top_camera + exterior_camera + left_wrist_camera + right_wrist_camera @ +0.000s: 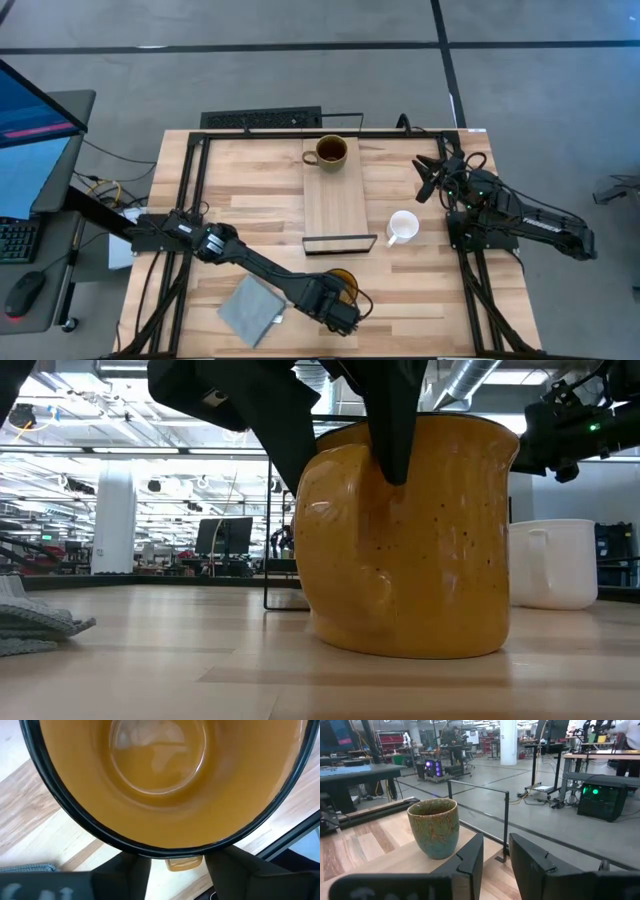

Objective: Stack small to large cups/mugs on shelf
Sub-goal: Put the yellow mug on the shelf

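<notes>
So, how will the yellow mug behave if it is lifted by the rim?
The yellow mug looks thick and glazed, so it is probably rigid, rather heavy and slippery. The left tool has one finger on each side of the handle, so it may tilt. Its wide base suggests it stands steadily.

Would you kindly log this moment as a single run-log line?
left claw: at yellow mug, near table edge | right claw: waiting, far right | brown mug: on shelf | white mug: on table beside shelf
</notes>
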`<state>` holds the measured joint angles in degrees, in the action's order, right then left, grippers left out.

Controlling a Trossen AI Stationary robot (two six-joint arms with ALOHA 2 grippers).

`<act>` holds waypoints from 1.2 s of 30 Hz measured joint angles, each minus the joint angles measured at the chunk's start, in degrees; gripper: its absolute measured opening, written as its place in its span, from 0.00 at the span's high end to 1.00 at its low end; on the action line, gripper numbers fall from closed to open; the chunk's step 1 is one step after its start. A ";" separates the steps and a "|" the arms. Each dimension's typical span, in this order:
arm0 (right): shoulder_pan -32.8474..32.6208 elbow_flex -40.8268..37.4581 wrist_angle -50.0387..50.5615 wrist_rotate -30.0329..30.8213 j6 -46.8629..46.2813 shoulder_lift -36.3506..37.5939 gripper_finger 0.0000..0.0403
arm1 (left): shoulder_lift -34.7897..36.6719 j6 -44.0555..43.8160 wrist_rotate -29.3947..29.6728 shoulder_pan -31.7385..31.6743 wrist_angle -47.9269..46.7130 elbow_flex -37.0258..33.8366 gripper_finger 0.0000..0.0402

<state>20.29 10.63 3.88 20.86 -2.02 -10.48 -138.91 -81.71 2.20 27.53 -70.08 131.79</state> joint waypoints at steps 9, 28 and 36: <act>0.00 0.00 0.02 0.00 0.02 -0.02 0.71 | 0.04 0.00 0.01 0.00 0.07 0.02 0.79; 0.00 0.00 0.02 0.00 0.01 -0.01 0.71 | 0.06 3.15 -0.54 -0.44 -1.19 0.04 0.79; 0.01 0.00 0.02 0.00 0.00 -0.01 0.71 | 0.09 5.42 -1.26 -0.57 -1.54 0.04 0.79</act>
<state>20.30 10.63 3.90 20.86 -2.02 -10.49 -138.82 -76.30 0.93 26.96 -71.63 131.83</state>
